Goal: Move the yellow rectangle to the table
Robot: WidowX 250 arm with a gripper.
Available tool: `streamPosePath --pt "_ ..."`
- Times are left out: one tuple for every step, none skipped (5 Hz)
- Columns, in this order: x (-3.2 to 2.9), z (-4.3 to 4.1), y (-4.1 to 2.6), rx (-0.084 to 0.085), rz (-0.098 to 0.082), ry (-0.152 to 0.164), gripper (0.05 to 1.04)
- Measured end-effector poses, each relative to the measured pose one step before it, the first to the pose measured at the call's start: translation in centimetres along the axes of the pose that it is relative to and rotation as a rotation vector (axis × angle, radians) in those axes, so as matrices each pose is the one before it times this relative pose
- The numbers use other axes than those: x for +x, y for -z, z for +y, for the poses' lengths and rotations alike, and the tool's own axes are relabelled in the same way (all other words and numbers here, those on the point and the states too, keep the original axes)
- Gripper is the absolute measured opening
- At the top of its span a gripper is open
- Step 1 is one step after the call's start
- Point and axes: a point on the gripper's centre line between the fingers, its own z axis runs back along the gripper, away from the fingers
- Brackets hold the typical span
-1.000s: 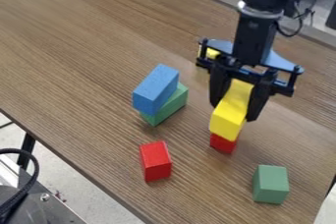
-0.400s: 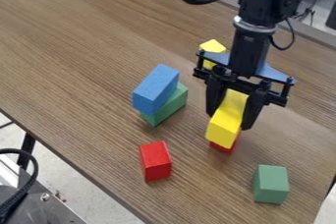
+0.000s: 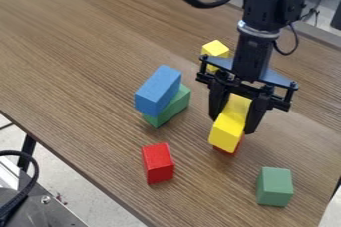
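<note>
Hand (image 3: 232, 124) gripping yellow rectangle (image 3: 227, 134), red block (image 3: 238, 149) beneath

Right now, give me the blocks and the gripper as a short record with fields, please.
gripper: over the table, jaws on either side of the yellow rectangle
yellow rectangle: between the jaws, above a red block; whether they touch, cannot tell
stack: blue block on a long green block
standing apart: another red block, green cube
behind the gripper: second yellow block, partly hidden
task status: rectangle not yet on the table
</note>
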Motion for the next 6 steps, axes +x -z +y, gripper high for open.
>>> streamPosePath --pt "0.419 -0.073 -0.349 0.0022 -0.0169 -0.0009 0.918" --pt "0.097 -0.088 0.263 -0.0182 -0.0089 -0.0012 1.007" --pt "-0.098 0.223 -0.639 -0.0043 -0.0139 -0.0113 0.999" --pt "-0.795 0.484 -2.546 -0.0029 -0.0802 -0.0128 0.999" --pt "-0.64 0.506 -1.722 0.0004 -0.0497 -0.0091 0.999" --pt "0.11 0.616 -0.718 0.0028 -0.0208 -0.0121 0.999"
